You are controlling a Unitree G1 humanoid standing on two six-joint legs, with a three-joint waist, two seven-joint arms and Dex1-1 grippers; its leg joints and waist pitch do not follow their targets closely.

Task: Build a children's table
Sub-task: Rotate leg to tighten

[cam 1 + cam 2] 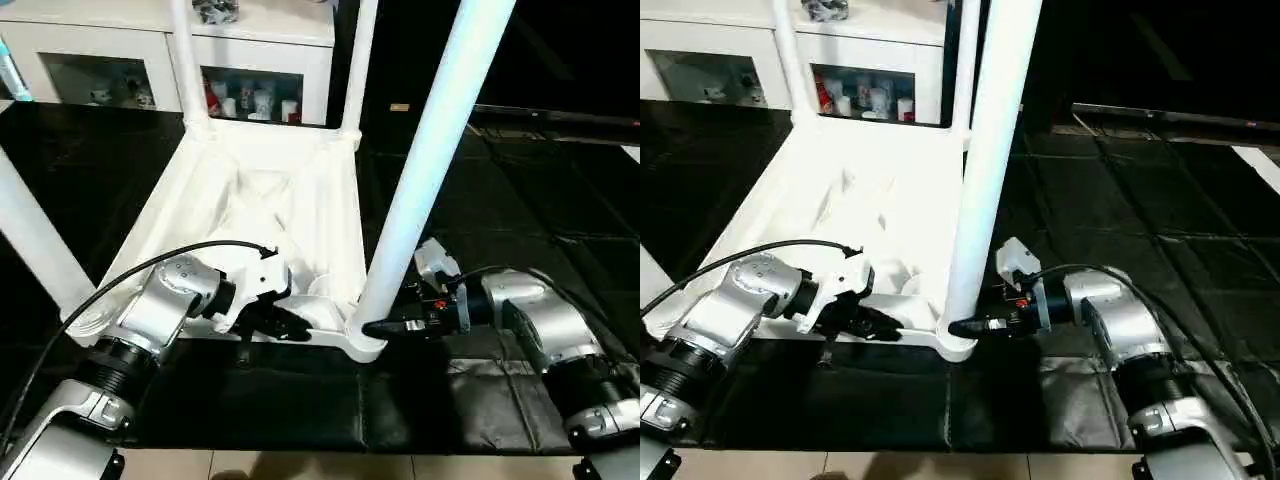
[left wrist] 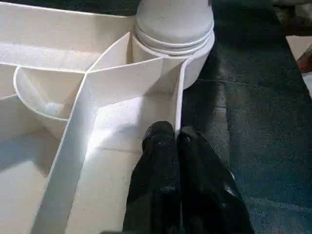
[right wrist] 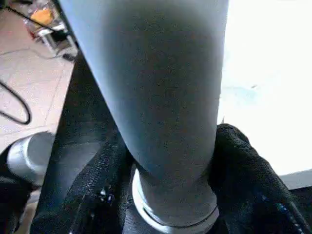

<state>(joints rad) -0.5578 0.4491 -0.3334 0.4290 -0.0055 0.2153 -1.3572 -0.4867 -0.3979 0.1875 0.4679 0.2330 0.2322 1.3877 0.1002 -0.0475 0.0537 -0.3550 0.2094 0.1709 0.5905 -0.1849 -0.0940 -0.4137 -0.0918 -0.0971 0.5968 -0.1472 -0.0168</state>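
The white table top (image 1: 300,190) lies upside down on a black mat, ribs facing up. Legs stand in its sockets: the near right leg (image 1: 430,150), a near left one (image 1: 35,240) and two far ones (image 1: 187,60) (image 1: 362,60). My left gripper (image 1: 290,325) is shut on the thin front rim of the top, close to the near right corner socket (image 2: 173,24). My right gripper (image 1: 385,327) reaches in from the right. Its black fingers (image 3: 248,175) press on both sides of the near right leg (image 3: 161,97), just above the socket.
A white cabinet with glass doors (image 1: 250,40) stands behind the table top, small items on its shelves. The black mat (image 1: 300,400) covers the floor around the work, and pale tiles show at its near edge.
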